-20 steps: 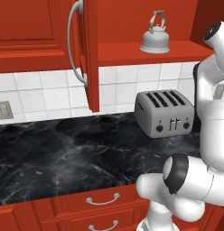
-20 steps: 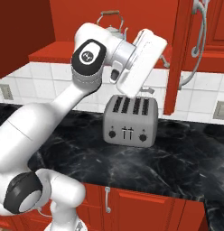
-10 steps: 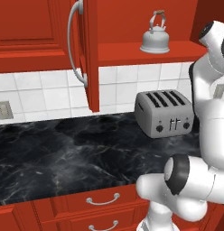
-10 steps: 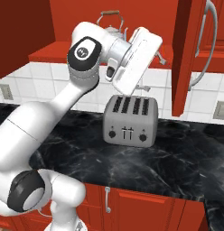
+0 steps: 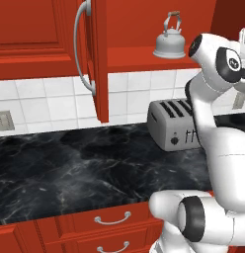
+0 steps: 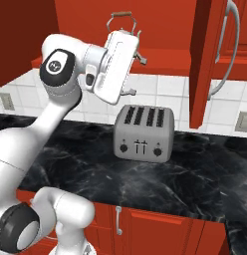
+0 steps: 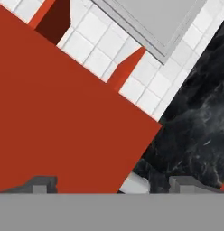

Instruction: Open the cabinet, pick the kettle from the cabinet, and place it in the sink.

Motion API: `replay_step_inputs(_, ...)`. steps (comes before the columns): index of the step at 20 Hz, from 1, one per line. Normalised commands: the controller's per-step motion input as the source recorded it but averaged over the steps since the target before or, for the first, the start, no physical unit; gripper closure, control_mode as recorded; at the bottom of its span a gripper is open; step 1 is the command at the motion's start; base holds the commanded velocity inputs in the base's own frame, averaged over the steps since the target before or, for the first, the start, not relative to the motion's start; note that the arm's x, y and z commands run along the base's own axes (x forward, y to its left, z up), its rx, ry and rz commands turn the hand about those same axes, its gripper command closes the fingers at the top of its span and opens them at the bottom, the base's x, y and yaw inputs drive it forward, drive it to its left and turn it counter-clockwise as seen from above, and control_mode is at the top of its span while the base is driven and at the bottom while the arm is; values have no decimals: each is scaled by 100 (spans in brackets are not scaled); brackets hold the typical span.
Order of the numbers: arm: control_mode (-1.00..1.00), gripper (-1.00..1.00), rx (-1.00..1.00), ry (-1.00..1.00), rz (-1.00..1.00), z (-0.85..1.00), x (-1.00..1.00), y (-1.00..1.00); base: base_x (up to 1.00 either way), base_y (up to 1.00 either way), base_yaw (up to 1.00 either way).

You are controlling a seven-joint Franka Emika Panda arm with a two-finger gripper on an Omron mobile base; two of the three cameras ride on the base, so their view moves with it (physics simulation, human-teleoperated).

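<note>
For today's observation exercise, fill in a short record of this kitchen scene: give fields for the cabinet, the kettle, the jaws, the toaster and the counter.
cabinet: red wall cabinet, door swung open, edge toward the camera
kettle: upright on the open cabinet shelf, above the toaster
gripper: jaws open, holding nothing, raised in front of the kettle at shelf level
toaster: silver, four slots, on the counter against the tiled wall
counter: black marble, red drawers below

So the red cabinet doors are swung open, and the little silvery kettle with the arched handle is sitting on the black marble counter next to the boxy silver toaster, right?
Not quite. The red cabinet doors are open, but the small silvery kettle stands on the shelf inside the cabinet, above the boxy silver toaster, not on the black marble counter. The left base view shows it.
</note>
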Motion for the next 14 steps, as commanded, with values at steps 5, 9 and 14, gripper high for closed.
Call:
replay_step_inputs(5, -100, -100, -4, 29, 39, 11, -8, 60, 0, 0, 0)
replay_step_inputs(9, -100, -100, 0, 29, 47, 13, -6, 55, 0, 0, 0)
replay_step_inputs(14, -100, -100, -2, 31, 46, 18, 0, 52, 0, 0, 0)
